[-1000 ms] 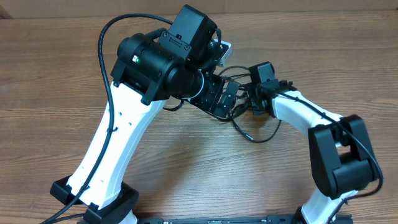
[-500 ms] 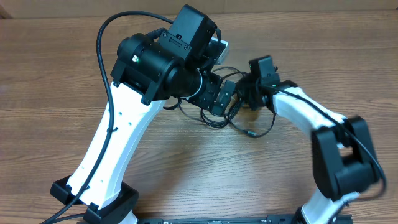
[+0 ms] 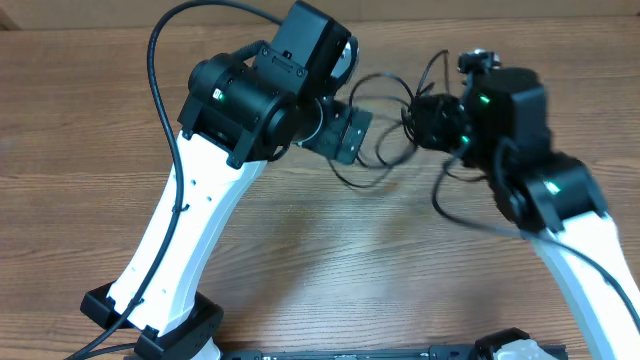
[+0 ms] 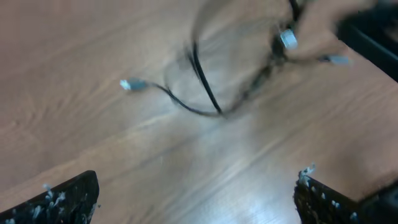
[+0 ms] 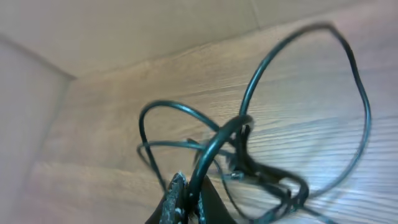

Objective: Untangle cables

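The cables [image 3: 385, 125] are thin black cords in a loose tangle of loops, hanging between the two arms above the wooden table [image 3: 300, 230]. My right gripper [image 5: 189, 190] is shut on one strand, and the other loops [image 5: 261, 165] dangle beyond it. In the overhead view the right gripper [image 3: 428, 118] is raised at the back right. My left gripper [image 4: 196, 186] is open with nothing between its fingers [image 4: 68, 196]. The cables [image 4: 208, 93] lie blurred ahead of it, with a small plug [image 4: 127, 84] on the wood. From above, the left gripper [image 3: 348, 132] sits just left of the tangle.
The left arm's thick black cable [image 3: 165, 60] arcs over the back left of the table. A pale wall or box face [image 5: 124, 31] stands behind the table's far edge. Both arm bases [image 3: 150, 320] stand at the front edge.
My right arm has risen and swung to the back right, lifting the tangle of cables off the table and stretching it out. The left arm has barely moved.
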